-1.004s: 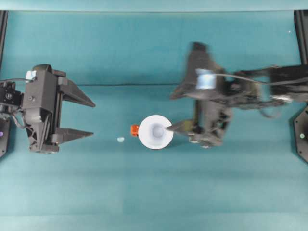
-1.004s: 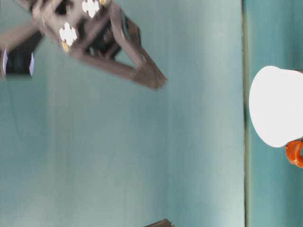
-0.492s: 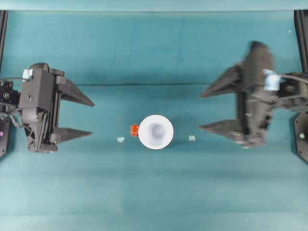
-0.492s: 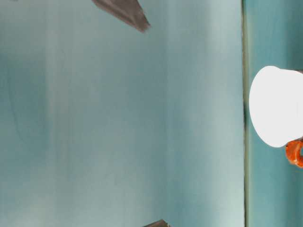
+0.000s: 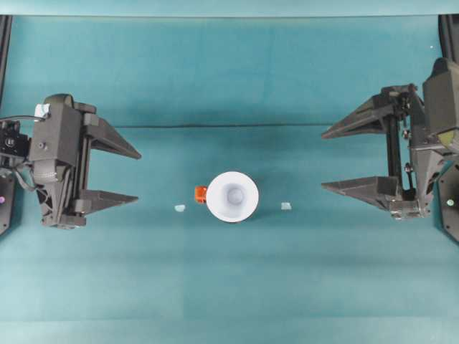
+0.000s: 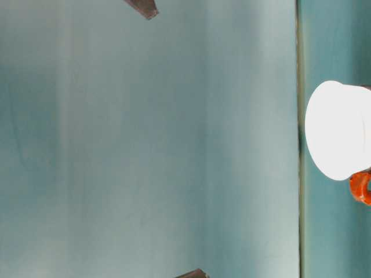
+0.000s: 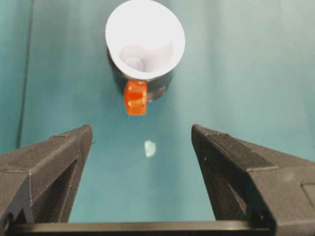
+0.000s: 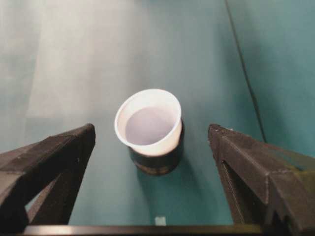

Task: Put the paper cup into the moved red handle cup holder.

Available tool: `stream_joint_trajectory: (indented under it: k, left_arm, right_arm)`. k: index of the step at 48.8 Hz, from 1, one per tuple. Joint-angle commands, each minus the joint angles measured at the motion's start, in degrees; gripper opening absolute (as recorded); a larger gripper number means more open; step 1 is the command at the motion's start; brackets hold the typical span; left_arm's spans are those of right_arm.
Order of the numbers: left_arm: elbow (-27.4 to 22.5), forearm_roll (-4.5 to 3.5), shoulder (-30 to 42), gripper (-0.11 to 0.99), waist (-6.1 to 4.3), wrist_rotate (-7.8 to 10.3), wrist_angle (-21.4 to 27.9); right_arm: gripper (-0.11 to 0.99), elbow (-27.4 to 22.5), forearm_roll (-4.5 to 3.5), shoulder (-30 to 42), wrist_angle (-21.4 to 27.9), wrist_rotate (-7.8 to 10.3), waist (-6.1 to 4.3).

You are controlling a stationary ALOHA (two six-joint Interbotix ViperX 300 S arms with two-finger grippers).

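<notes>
Paper cup (image 5: 232, 196) is seen seated in red handle cup holder (image 7: 143, 89), midway btwn left gripper (image 5: 123, 175) & right gripper (image 5: 337, 159), both spread wide, nothing grasped.

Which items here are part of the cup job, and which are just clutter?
Job items:
- paper cup, seated in the holder
- red handle cup holder, handle tab on the left gripper's side

Just lying about:
- pale scrap beside the handle
- pale scrap on the cup's other side

Both the left gripper and right gripper are open, clear of the cup.
</notes>
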Motion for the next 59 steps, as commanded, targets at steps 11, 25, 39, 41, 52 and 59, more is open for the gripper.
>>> stream_joint_trajectory:
  k: [11, 25, 39, 41, 52, 59]
  left_arm:
    - [-1.05, 0.09, -0.18, 0.89, -0.09, 0.0, -0.26]
    - [-1.05, 0.18, -0.26, 0.89, -0.09, 0.0, -0.26]
    - [-1.05, 0.09, -0.18, 0.89, -0.09, 0.0, -0.26]
    - [-1.05, 0.18, -0.18, 0.89, -0.09, 0.0, -0.26]
    - [-1.05, 0.18, -0.18, 0.89, -0.09, 0.0, -0.26]
    - [-1.05, 0.18, -0.18, 0.89, -0.09, 0.0, -0.26]
  right_arm:
    - [0.87, -0.44, -0.09, -0.18, -0.62, -0.53, 0.18]
    - [0.87, -0.35, -0.09, -0.26, -0.7, -0.53, 0.18]
    - [0.87, -0.09, -0.09, -0.26, -1.58, -0.62, 0.18]
    - [0.87, 0.0, -0.09, -0.26, -1.85, -0.62, 0.18]
    - [0.87, 0.26, -0.09, -0.26, -2.99, -0.53, 0.09]
    - [0.87, 0.26, -0.09, -0.26, -2.99, -0.44, 0.18]
